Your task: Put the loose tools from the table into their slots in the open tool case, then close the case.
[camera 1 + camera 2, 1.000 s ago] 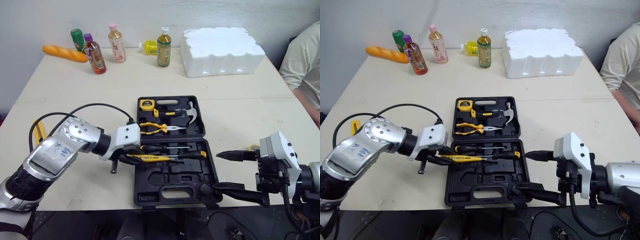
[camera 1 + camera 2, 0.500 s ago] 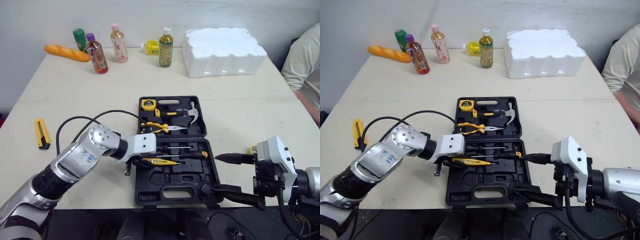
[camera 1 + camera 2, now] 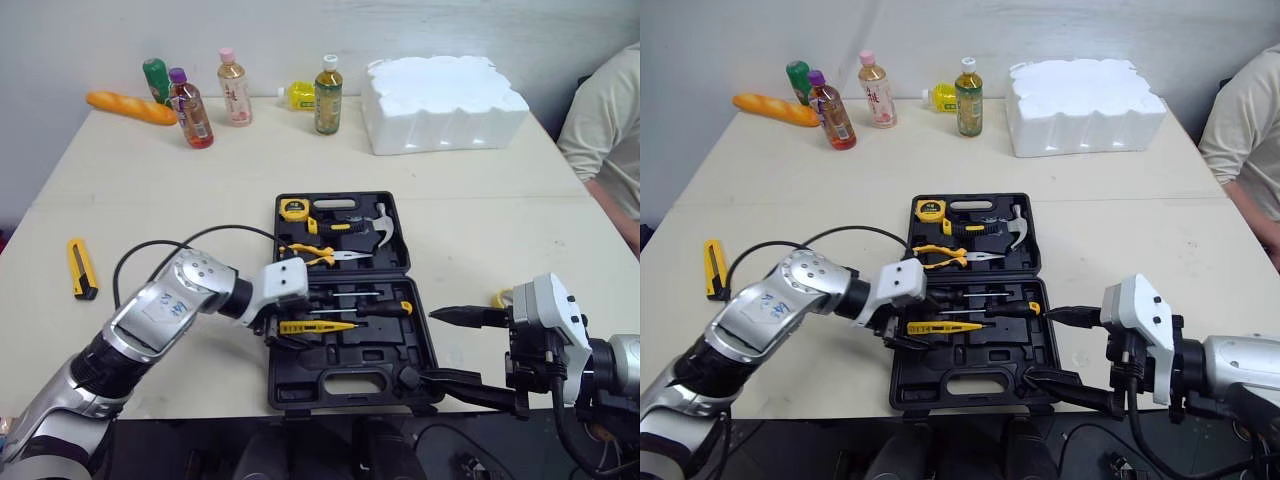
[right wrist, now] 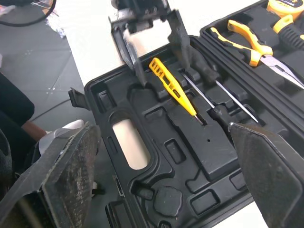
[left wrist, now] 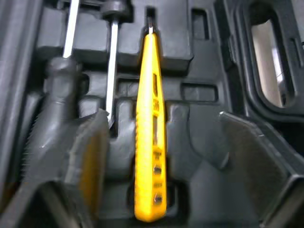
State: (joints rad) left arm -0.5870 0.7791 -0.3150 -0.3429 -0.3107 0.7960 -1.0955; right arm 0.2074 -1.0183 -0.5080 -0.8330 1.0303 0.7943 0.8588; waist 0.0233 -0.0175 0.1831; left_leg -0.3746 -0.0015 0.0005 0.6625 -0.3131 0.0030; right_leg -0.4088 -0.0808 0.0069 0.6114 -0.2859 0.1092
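A yellow tester screwdriver (image 3: 315, 326) lies in the lower half of the open tool case (image 3: 385, 345), at lower centre of the frame, between the left gripper's (image 5: 162, 118) spread fingers, which do not touch it. The right gripper (image 3: 420, 346) hangs wide open at lower right. A utility knife (image 3: 82, 268) lies on the table at far left.

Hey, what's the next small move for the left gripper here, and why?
Probably keep the left gripper low in the case and close it again. Its fingers stand open on either side of the yellow tester, which lies in the case untouched, and a knife lies loose on the table.
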